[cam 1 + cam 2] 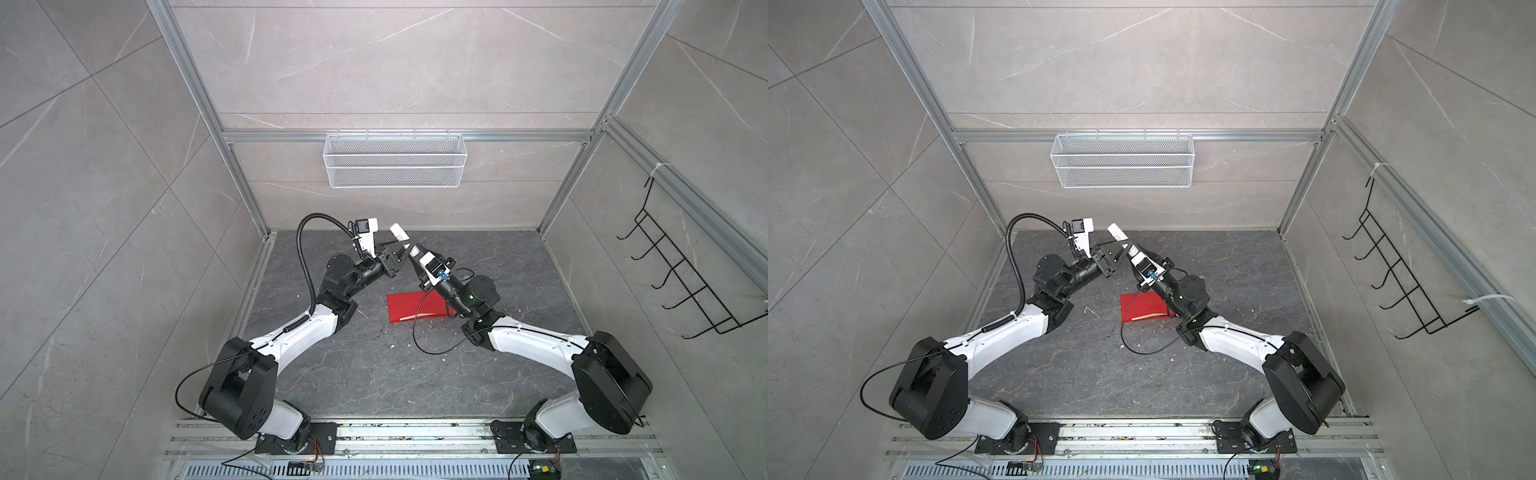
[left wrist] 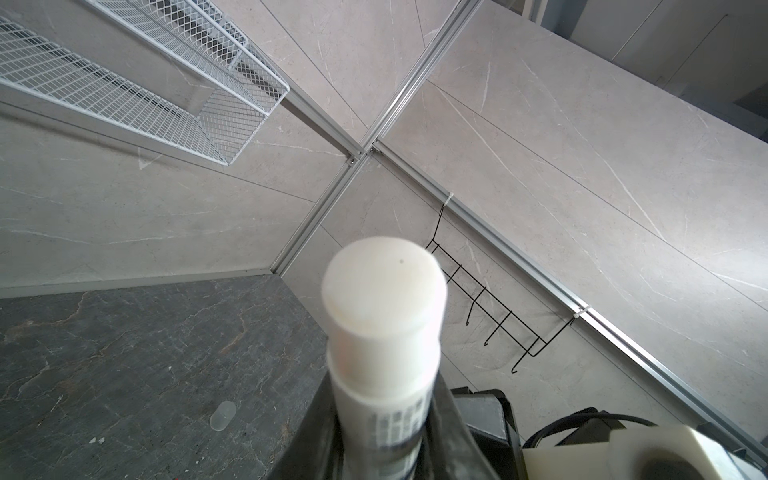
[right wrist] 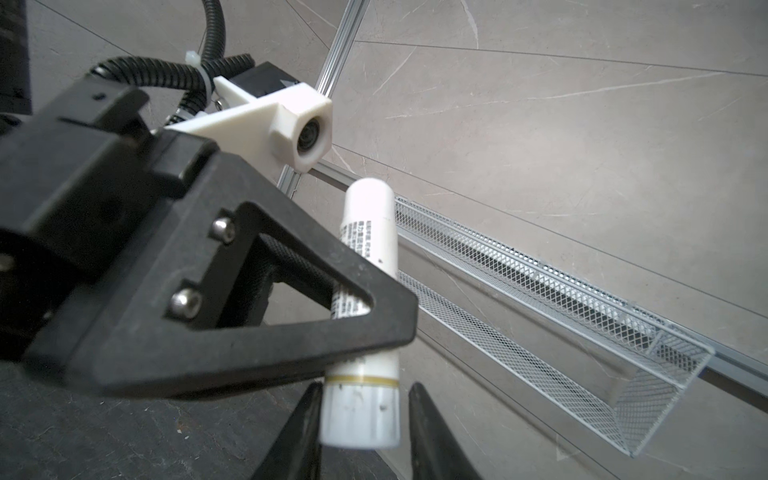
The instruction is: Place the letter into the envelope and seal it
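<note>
Right, from the left: my left arm [image 1: 291,336] rises from its base toward the rear middle of the tabletop [image 1: 374,374]. The left end effector [image 1: 404,246] is clenched on a white glue stick [image 1: 400,232], holding it clear of the tabletop and tilted. The stick's rounded end points up and back toward the mesh basket [image 1: 395,166] on the rear wall. Both top views show the grip on the lower part of the glue stick [image 1: 1116,232].

From the left wrist, the glue stick [image 2: 382,316] stands between two dark fingers [image 2: 451,424], with its printed label down by the grip. From the right wrist, a black triangular finger [image 3: 291,324] of that same end effector lies across the label. Below it is the end with a gold band.

The right end effector [image 3: 361,419] meets the glue stick from the other side, and its fingers [image 3: 432,440] straddle the banded end. One looks to touch it and the other shows a thin gap, so I cannot tell whether it is grasping.

Under the right wrist, the envelope [image 1: 409,305] lies flat on the tabletop, right of centre, with its right end hidden by the arm. A black cable [image 1: 417,316] loops over it. A thin pale strip [image 1: 413,318] runs along its near edge; I cannot tell what that is. Furthest right, a black hook rack [image 1: 681,274] hangs on the side wall.
</note>
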`<state>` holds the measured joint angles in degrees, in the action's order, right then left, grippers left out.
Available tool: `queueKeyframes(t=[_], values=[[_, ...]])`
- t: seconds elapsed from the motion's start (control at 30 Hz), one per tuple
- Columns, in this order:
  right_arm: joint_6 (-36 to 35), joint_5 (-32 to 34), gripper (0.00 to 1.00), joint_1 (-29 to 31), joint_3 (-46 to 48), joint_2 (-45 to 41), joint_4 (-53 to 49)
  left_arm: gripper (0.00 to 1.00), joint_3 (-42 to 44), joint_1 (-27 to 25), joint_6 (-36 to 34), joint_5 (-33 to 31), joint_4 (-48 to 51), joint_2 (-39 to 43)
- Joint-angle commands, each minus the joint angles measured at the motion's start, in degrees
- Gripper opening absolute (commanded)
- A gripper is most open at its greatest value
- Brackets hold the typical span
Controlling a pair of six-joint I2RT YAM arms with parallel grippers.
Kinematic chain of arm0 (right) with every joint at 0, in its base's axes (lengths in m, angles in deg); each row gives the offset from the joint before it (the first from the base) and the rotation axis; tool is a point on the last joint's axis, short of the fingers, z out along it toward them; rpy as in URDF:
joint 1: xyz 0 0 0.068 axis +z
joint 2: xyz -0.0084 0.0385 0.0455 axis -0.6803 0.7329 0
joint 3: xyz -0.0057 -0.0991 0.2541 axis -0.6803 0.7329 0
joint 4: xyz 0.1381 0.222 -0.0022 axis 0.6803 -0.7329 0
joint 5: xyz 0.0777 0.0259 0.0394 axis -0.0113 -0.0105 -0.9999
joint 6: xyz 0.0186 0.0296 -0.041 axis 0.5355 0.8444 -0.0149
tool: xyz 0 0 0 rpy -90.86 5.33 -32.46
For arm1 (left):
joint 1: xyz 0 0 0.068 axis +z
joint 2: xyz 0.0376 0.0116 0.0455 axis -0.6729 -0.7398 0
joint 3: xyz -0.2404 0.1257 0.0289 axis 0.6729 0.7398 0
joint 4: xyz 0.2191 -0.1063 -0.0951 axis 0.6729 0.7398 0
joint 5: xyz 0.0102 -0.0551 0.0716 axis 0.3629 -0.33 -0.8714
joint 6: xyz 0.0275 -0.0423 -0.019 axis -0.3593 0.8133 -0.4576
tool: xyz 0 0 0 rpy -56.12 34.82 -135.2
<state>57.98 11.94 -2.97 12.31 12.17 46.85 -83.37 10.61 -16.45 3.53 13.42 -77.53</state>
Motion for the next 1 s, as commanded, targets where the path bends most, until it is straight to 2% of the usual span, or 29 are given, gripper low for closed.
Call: queueKeyframes(t=[0.0,0.13,0.23,0.33,0.4,0.43,0.47,0.57,0.67,0.73,0.77,0.83,0.97], values=[[-0.1,1.5,0.25,0.2,-1.8,0.4,1.7,0.0,-0.3,0.1,0.0,1.5,-3.4,0.4],[0.1,1.3,0.13,0.2,-1.9,0.1,1.3,0.0,-0.3,0.0,-0.1,1.6,-3.3,0.3],[2.2,1.3,0.0,0.2,-1.9,-0.5,1.2,0.0,-0.2,0.0,-0.2,1.5,-3.3,0.3],[10.2,-2.7,0.0,-1.4,-3.3,-1.8,-2.7,0.0,-0.1,0.0,-0.5,1.6,-3.1,0.2],[25.1,-12.0,0.0,-6.3,-5.4,-2.3,-5.3,0.0,-0.1,0.0,-0.8,1.7,-3.0,0.3],[35.1,-18.7,0.0,-9.9,-7.0,-1.3,-4.7,0.0,-0.1,0.0,-1.0,1.9,-3.0,0.4],[45.2,-24.3,0.0,-12.8,-8.9,0.5,-3.2,0.0,-0.1,0.1,-1.1,2.0,-3.0,0.5],[67.4,-35.9,0.0,-17.4,-13.8,6.1,5.0,0.0,0.0,0.0,-1.8,2.5,-3.0,0.7],[84.6,-41.1,0.0,-18.3,-17.7,12.3,17.8,0.0,-0.1,0.0,-2.1,2.9,-3.3,0.8],[94.3,-42.8,0.0,-18.5,-20.8,15.4,22.0,0.0,-0.1,0.0,-2.1,3.0,-3.6,0.7],[96.1,-44.0,0.0,-18.5,-22.0,16.4,22.0,0.0,-0.1,0.0,-2.1,3.1,-3.6,0.7],[95.2,-44.5,0.0,-18.5,-21.6,16.4,21.9,0.0,-0.2,0.1,-2.0,3.1,-3.6,0.5],[86.0,-43.6,0.0,-18.5,-18.3,12.9,16.9,0.0,-0.4,0.0,-1.7,3.1,-3.4,0.4]])
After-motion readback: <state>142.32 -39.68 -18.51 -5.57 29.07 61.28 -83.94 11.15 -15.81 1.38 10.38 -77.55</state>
